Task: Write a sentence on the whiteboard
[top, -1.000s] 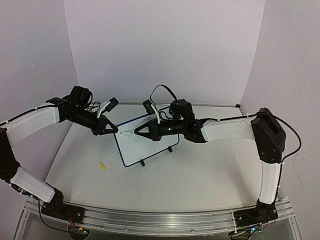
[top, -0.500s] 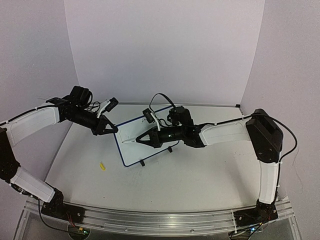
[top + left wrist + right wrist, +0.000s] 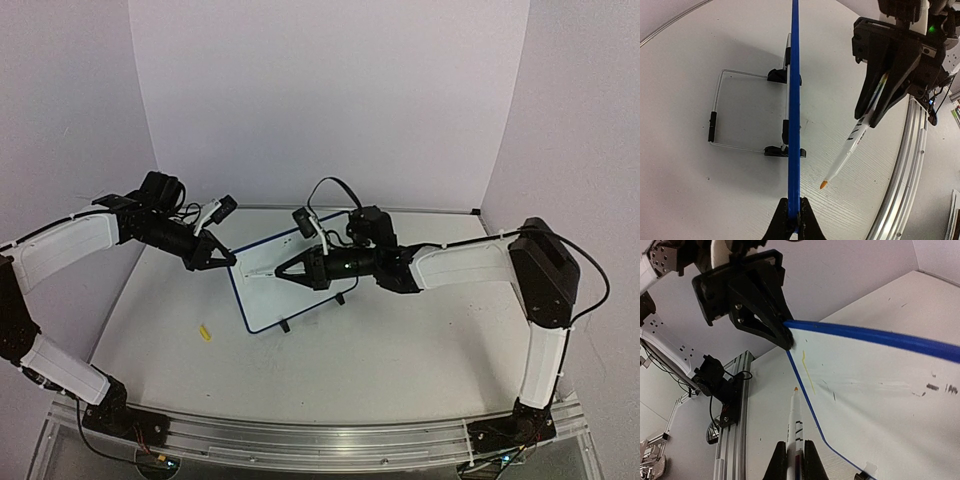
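Top view: the right gripper (image 3: pixel 285 271), clamped on the marker (image 3: pixel 262 273), has risen slightly since half a second ago; the left gripper (image 3: pixel 215 258) pinches a corner of the whiteboard (image 3: pixel 280 302), which stands mid-table.
Left wrist: the marker's tip hangs clear of the board face (a gap shows).
Right wrist: the sentence (image 3: pixel 809 372) is one faint yellow stroke, so the writing looks barely begun.

A: Unreadable from above?
B: Far too small: sentence (image 3: pixel 808 372) on whiteboard (image 3: pixel 272 300), toward the counter's far edge.
A: Cut off?
B: By right wrist view's edges: whiteboard's right side, marker (image 3: pixel 796 420) barrel's rear.
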Motion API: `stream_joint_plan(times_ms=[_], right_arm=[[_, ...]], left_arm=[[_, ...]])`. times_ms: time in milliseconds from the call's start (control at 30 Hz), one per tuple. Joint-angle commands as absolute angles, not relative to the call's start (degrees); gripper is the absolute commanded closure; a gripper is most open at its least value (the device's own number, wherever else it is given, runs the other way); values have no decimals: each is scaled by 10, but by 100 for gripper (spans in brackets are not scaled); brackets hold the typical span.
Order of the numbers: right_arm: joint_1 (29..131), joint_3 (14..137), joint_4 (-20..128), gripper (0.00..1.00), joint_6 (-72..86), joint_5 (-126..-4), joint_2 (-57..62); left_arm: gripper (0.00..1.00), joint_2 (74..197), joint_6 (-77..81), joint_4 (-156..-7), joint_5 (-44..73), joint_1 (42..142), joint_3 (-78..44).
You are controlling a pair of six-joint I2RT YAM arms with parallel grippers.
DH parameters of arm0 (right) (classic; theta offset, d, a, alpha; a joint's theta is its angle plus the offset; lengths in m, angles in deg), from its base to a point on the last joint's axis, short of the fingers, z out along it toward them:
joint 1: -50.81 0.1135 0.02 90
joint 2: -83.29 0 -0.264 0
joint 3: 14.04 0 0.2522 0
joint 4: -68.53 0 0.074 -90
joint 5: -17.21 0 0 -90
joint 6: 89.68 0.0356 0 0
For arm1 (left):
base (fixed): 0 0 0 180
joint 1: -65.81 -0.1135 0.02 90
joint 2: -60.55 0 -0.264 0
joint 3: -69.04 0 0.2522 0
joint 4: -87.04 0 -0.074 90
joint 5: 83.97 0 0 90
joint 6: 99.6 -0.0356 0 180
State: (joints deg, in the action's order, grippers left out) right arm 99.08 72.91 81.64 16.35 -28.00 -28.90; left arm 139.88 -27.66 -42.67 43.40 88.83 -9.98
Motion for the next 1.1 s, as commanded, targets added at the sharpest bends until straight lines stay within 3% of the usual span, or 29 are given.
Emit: stream_joint_plan(times_ms=[0, 700, 1067], right_arm=[[992, 734, 864, 100, 172, -290, -258], [996, 784, 867, 100, 182, -324, -316], [995, 735, 886, 100, 183, -396, -284]], left_arm=[[100, 1401, -281, -412, 441, 888, -123], [100, 1407, -280, -411, 449, 887, -125], [100, 1405, -281, -411, 449, 888, -125]])
